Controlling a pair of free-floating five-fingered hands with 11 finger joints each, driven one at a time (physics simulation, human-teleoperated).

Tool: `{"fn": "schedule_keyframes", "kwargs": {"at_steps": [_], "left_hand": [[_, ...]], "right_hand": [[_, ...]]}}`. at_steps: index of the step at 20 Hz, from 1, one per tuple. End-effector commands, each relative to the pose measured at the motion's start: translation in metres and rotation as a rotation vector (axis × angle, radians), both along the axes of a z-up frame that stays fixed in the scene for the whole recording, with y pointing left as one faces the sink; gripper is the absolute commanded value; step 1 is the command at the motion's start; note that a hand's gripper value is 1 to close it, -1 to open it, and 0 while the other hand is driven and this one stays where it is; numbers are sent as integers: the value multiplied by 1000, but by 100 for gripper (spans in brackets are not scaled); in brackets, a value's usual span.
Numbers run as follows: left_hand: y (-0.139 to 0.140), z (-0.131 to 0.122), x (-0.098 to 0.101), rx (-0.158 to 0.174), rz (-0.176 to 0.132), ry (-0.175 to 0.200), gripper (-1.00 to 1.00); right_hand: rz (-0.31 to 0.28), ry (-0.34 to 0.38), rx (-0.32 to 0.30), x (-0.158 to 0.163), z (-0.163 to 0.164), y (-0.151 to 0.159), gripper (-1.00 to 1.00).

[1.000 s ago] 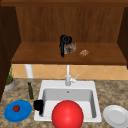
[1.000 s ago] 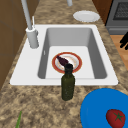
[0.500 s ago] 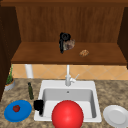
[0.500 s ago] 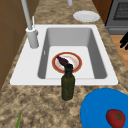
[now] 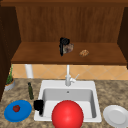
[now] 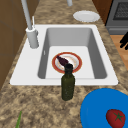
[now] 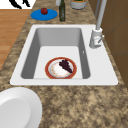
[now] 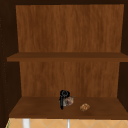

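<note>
My right hand [image 5: 63, 46] is up at the lower shelf [image 5: 40, 55] of the wall cabinet, also in the upper view [image 8: 63, 99]. Its fingers curl round a brown-grey lump [image 5: 68, 48] that rests on the shelf. A second small brown lump [image 5: 84, 52] lies just to its right. My left hand [image 5: 38, 105] hangs low by the sink's [image 5: 48, 84] front left corner. In the left side view this hand [image 6: 124, 41] floats off the counter's front edge with fingers spread. A red-rimmed plate [image 6: 76, 67] holding a dark purple piece [image 6: 62, 60] lies in the basin.
A dark green bottle [image 6: 67, 82] stands left of the sink beside a blue plate [image 5: 23, 111] with a tomato [image 5: 16, 108]. A white plate [image 5: 115, 115] sits at the right. The faucet [image 5: 67, 77] rises behind the basin, a potted plant [image 5: 9, 80] at far left.
</note>
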State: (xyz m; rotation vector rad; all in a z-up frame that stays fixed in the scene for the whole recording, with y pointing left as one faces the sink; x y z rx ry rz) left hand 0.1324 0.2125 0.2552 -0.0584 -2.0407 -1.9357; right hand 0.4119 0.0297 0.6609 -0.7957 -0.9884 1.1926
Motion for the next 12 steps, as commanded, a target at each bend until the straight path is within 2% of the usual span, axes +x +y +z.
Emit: {"fn": "schedule_keyframes", "kwargs": {"at_steps": [1, 5, 9, 12], "left_hand": [[0, 0, 0, 0, 0, 0, 0], [0, 0, 0, 0, 0, 0, 0], [0, 0, 0, 0, 0, 0, 0], [0, 0, 0, 0, 0, 0, 0]], "right_hand": [[31, 0, -30, 31, -27, 2, 100], [20, -2, -3, 62, -46, 1, 100], [25, 9, -4, 93, -66, 1, 100], [49, 109, -9, 113, -64, 0, 100]]}}
